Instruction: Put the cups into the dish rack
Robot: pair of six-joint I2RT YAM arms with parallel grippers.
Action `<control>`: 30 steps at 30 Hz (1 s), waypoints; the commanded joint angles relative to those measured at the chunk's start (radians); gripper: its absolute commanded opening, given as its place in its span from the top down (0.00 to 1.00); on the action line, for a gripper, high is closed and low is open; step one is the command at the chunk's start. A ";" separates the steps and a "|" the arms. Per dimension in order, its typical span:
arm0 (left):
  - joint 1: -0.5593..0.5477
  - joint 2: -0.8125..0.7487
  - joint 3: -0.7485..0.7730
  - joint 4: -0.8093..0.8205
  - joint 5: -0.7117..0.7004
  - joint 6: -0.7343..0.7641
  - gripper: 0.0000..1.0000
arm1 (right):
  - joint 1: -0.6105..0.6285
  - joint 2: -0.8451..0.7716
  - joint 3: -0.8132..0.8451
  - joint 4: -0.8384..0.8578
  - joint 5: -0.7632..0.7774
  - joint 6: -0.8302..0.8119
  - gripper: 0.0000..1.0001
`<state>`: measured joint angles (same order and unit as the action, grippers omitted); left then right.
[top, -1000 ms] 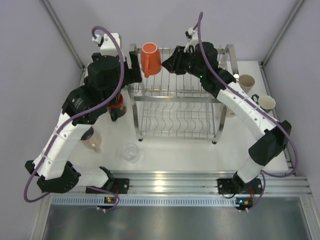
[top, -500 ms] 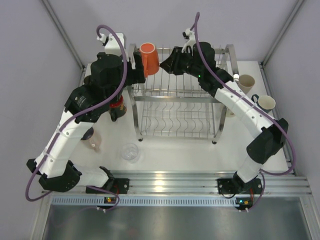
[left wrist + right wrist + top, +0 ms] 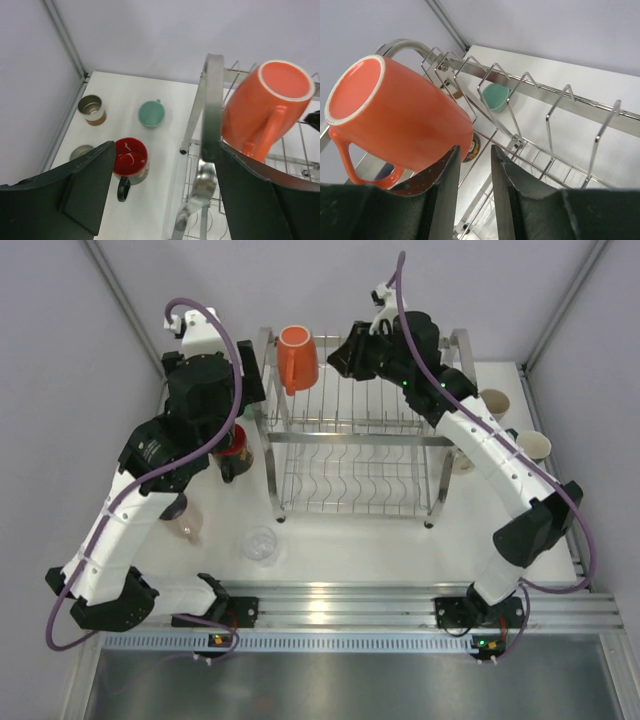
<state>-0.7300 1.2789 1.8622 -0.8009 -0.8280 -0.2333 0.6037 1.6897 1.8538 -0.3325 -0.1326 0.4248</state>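
One two-tier chrome wire dish rack (image 3: 350, 437) stands mid-table. One glazed orange ceramic mug (image 3: 298, 352) sits inverted on its top tier at the 11 o'clock corner, long axis tilted, base up toward 12, handle toward 6. The mug lies at 9 o'clock of the right gripper (image 3: 474, 150), just beside narrow-set fingers with nothing between them, and at 3 o'clock of the left gripper (image 3: 166, 150), spread wide and empty. On the table at 9 o'clock, the left wrist view counts four cups: one black mug with red inside (image 3: 131, 157), one teal cup (image 3: 151, 113), two greyish cups (image 3: 91, 109).
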 commanded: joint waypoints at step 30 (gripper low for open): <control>0.702 0.233 -0.201 -0.080 0.789 -0.060 0.30 | -0.168 -0.808 -0.412 0.016 -0.070 -0.077 0.60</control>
<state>-0.0528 1.4952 1.6615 -0.9348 -0.1684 -0.3195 0.4461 0.9146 1.4452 -0.3439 -0.1707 0.3763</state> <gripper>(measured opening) 0.701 0.395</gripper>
